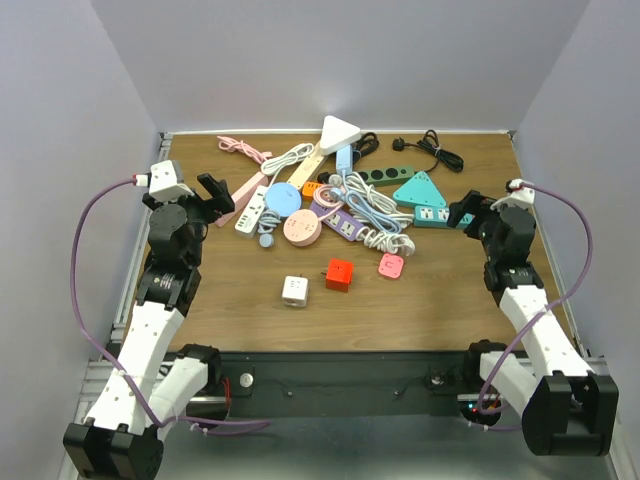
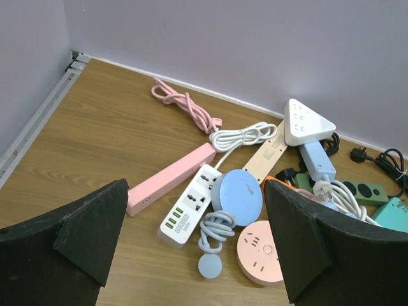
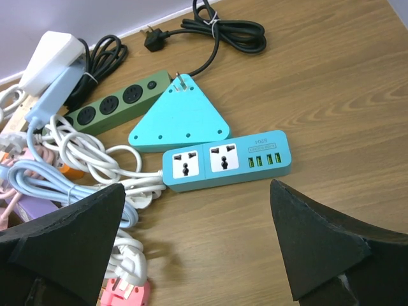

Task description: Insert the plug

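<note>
The left gripper [image 1: 216, 197] is far left of the red cube [image 1: 339, 274]. Its jaws are spread wide and hold nothing. The black plug [image 1: 400, 143] lies on the table far behind the red cube. The right gripper [image 1: 462, 212] is to the cube's right, jaws wide and empty too.

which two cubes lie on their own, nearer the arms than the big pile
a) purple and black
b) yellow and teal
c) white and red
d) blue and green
c: the white cube and the red cube lie on bare wood of the table, on the near side of the tangle.
</note>
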Controlling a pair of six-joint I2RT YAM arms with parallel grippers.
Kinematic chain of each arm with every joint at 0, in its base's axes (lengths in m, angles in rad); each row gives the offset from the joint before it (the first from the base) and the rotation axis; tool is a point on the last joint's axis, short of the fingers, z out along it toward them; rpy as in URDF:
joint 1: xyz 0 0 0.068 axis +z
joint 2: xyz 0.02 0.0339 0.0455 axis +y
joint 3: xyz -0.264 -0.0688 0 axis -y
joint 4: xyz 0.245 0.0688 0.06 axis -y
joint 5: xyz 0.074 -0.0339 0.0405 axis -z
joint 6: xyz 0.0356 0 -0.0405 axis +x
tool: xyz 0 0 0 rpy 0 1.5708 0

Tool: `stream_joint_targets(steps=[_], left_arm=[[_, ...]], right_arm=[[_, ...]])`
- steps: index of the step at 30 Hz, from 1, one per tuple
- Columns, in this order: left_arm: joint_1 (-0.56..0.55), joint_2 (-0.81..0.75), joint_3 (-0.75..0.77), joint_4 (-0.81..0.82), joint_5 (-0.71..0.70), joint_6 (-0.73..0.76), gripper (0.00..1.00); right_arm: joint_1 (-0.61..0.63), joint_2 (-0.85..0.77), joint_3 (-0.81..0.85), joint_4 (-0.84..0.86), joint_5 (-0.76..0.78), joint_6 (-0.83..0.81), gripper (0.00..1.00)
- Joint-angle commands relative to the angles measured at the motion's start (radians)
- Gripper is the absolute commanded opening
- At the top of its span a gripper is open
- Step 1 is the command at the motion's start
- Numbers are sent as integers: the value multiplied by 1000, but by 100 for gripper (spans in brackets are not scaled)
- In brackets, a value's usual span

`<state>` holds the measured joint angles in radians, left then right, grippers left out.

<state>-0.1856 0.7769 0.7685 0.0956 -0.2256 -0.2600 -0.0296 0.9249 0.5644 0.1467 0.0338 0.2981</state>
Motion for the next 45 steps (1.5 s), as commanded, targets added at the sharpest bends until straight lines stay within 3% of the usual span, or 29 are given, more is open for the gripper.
stream_joint_targets(steps=[1,7,19,25,32,45], left_arm=[[0,-10,20,15,-23,15,99],[-46,8,23,-16,6,28,99],[-400,68,-84,-160,-35,-183,99],[-558,240,-55,-114,-43,-251,99],[-690,484,86,-106,-24,-277,99],[-776,688,167,-102,0,-331,99]], right_arm=[[7,28,58,-4,-72,-45,100],[49,28,65,-21,-40,-56,100],[65,51,63,-32,-18,-40,100],[66,55,55,-35,-20,-31,100],[65,58,57,-45,1,-25,100],[66,66,61,-58,9,-16,100]])
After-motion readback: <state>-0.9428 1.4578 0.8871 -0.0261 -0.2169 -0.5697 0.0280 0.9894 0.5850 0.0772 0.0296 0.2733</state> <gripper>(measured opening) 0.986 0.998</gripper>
